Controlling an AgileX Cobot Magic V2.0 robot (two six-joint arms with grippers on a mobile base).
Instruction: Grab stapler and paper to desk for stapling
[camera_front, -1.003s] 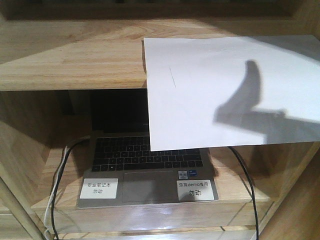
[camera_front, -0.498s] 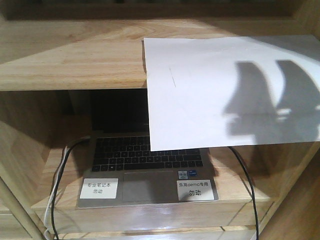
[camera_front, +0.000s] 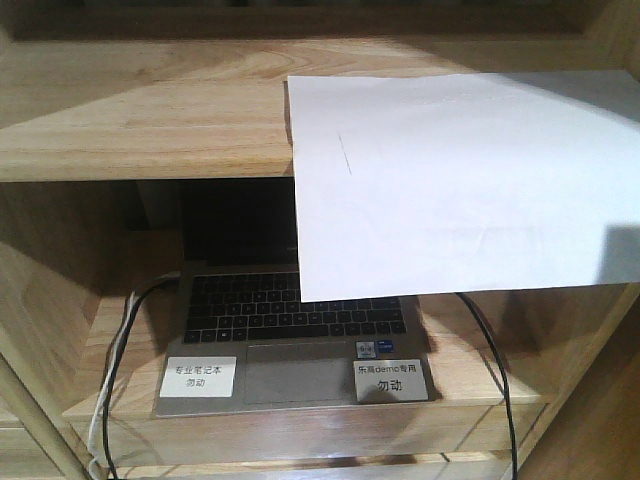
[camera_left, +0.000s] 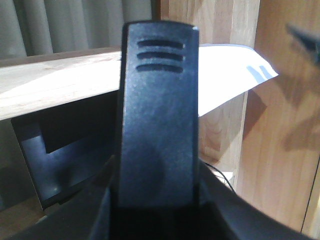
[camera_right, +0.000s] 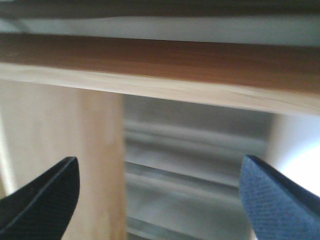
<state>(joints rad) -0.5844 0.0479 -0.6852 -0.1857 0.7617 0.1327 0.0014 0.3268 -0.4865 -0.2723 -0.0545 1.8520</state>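
In the front-facing view a light-wood shelf unit (camera_front: 150, 130) fills the frame. At 7 o'clock a black cable (camera_front: 118, 340) and a white cable (camera_front: 98, 425) run down the left side of the lower compartment. To their right an open laptop (camera_front: 290, 320) sits in that compartment, with one white printed label (camera_front: 200, 376) at the left of its palm rest and another (camera_front: 391, 380) at the right. A second black cable (camera_front: 500, 380) drops at 5 o'clock.

The paper (camera_front: 450, 180) lies on the upper shelf board from centre to 3 o'clock. Its front part hangs past the board's edge and hides the right half of the laptop's screen. A grey shadow sits on its right edge. No arm shows in this view.

In the left wrist view, grey curtains (camera_left: 75, 25) hang at 11 o'clock and the dark laptop screen (camera_left: 60, 150) is at 8 o'clock. The stapler (camera_left: 157, 115) stands upright in the centre, three grooves near its top, blocking much of the shelf. The left gripper (camera_left: 157, 215) is closed around its lower part, with dark fingers (camera_left: 240, 210) flanking it. The paper's corner (camera_left: 225, 75) juts out at 2 o'clock, beside a wooden panel (camera_left: 285, 125).

The right wrist view is blurred. The right gripper (camera_right: 160, 200) is spread wide, its fingertips (camera_right: 45, 200) at 7 and 5 o'clock, with nothing between them and touching nothing.
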